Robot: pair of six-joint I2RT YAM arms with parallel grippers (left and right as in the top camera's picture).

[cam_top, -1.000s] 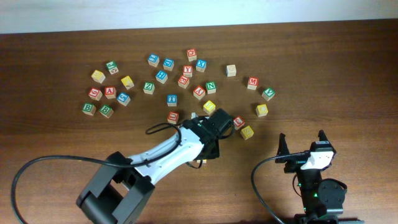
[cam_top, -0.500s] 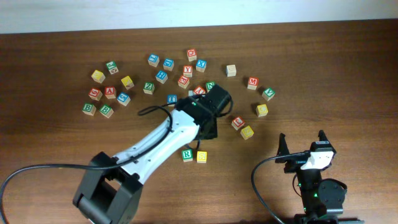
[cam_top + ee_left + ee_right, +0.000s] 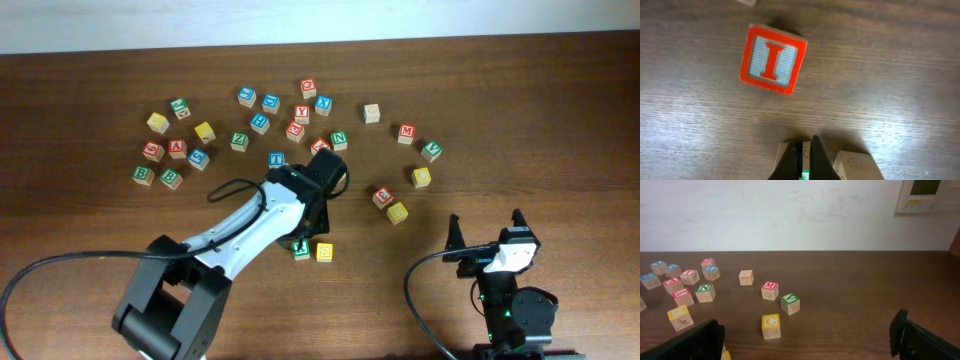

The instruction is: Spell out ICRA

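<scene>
You had the left tool (image 3: 805, 150) clenched shut and the right tool (image 3: 485, 228) spread wide.
Overhead, cubes (image 3: 260, 122) crowded the far half of the table (image 3: 580, 90), bare wood lay along the near edge, and the left arm (image 3: 250, 225) overlapped a green cube (image 3: 299, 250). Left wrist: the red I cube (image 3: 772, 59) sat apart from the fingertips (image 3: 817, 157), its I tilted slightly clockwise. Right wrist: the yellow C cube (image 3: 771, 325) read upright, open wood to its right.
</scene>
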